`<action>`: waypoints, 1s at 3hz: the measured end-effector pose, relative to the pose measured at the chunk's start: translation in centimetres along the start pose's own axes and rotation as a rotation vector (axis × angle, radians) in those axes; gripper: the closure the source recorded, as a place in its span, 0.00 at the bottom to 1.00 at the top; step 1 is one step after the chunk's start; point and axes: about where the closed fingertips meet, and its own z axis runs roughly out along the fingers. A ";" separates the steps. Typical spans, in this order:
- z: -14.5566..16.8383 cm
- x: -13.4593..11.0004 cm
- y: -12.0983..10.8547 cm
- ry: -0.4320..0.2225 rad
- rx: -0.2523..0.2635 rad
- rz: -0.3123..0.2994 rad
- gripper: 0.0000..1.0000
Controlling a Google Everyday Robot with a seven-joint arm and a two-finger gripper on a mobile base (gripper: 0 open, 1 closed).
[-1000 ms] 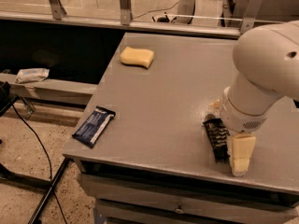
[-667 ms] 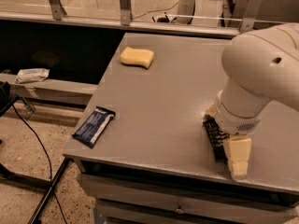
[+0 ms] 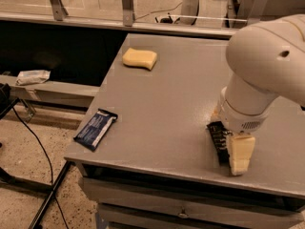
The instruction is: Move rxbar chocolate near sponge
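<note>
The rxbar chocolate [image 3: 218, 138], a black wrapped bar, lies on the grey table [image 3: 176, 104] near its front right edge, partly hidden by my arm. My gripper [image 3: 237, 151] is down at the bar, right beside and over its right side. The big white arm [image 3: 267, 66] covers the space behind it. The pale yellow sponge [image 3: 139, 58] lies at the table's far left, well apart from the bar and the gripper.
A dark blue wrapped bar [image 3: 96, 128] lies at the table's front left corner, partly over the edge. A low ledge [image 3: 57, 89] with a crumpled wrapper [image 3: 32, 76] runs left of the table. A black cable [image 3: 33, 132] trails on the floor.
My arm and gripper have shifted a little to the left over the black bar. The bar, the sponge and the blue bar stay where they were.
</note>
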 end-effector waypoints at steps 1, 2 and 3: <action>-0.9 0.0 -0.1 0.000 0.000 0.000 0.84; -1.7 0.0 -0.2 0.000 0.000 0.001 1.00; -3.0 -0.2 -0.2 -0.086 0.017 0.052 1.00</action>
